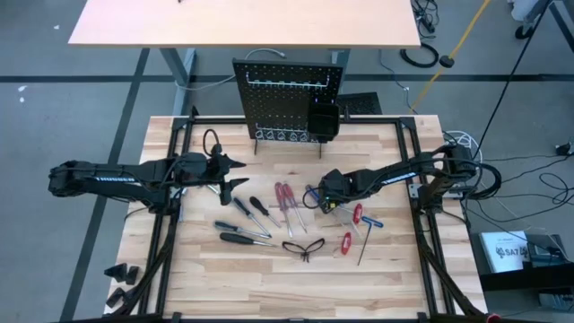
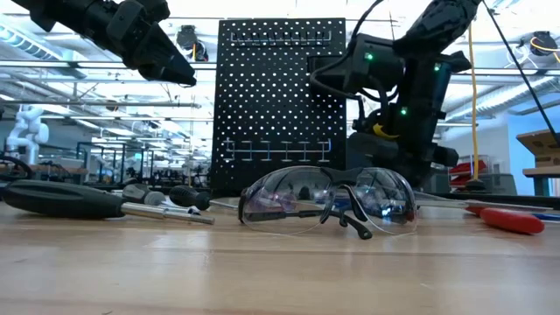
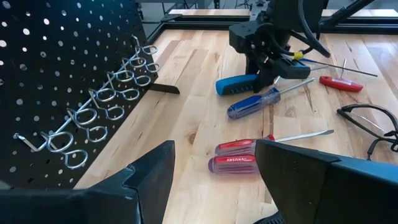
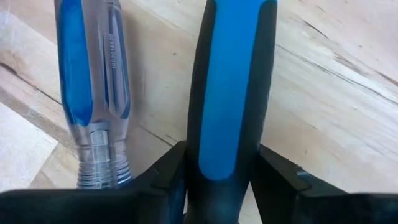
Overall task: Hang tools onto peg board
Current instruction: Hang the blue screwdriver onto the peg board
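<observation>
The black peg board (image 1: 287, 99) stands upright at the table's far side, with pale ring hooks (image 3: 102, 102) and a black bin (image 1: 323, 119). The tools lie flat in mid-table: black-handled screwdrivers (image 1: 247, 211), red ones (image 3: 236, 155), a clear-blue one (image 4: 93, 81), red hex keys (image 1: 357, 215) and glasses (image 2: 328, 199). My right gripper (image 1: 325, 199) is down at the table, its fingers on a blue-and-black screwdriver handle (image 4: 230, 81). My left gripper (image 3: 214, 162) hangs open above the table left of the tools, touching nothing. My right gripper pinches the blue-and-black handle between its two fingers (image 4: 168, 183), one on each long side (image 4: 224, 174). The fingers come steeply from above and lie across the handle. The handle lies flat on the tabletop beside the clear-blue screwdriver.
The black frame rails (image 1: 175, 179) run along both sides of the tabletop. The clear-blue screwdriver lies close beside the held handle. Bare wood (image 1: 269, 287) shows toward the near edge. A second table (image 1: 242, 22) stands beyond the peg board.
</observation>
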`<state>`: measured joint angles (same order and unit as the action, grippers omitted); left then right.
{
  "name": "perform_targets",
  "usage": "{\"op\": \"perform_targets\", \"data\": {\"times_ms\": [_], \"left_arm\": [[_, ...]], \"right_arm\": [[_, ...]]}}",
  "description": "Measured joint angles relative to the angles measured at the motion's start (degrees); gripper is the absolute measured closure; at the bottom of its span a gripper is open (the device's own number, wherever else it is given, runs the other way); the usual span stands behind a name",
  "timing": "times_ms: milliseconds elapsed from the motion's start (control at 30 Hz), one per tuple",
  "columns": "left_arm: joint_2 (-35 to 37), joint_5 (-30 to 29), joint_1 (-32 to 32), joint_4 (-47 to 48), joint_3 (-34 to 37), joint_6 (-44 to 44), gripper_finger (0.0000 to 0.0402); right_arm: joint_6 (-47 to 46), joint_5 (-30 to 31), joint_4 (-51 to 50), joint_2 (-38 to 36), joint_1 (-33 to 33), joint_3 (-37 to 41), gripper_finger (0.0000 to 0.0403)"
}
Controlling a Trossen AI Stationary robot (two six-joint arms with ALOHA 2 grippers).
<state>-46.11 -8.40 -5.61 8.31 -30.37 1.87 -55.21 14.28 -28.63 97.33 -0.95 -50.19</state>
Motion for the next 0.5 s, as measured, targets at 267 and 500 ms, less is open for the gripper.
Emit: {"op": "perform_targets", "data": {"times_ms": [267, 500], "left_arm": [[0.00, 0.00, 0.00, 0.44, 0.00, 0.00, 0.0171], [0.00, 0.00, 0.00, 0.35, 0.00, 0.02, 0.0171]], "right_arm": [[-2.29, 12.83, 2.18, -2.43, 3.31, 0.24, 0.0269], [4.71, 21.61, 12.02, -5.70, 8.43, 0.22, 0.0269]]}}
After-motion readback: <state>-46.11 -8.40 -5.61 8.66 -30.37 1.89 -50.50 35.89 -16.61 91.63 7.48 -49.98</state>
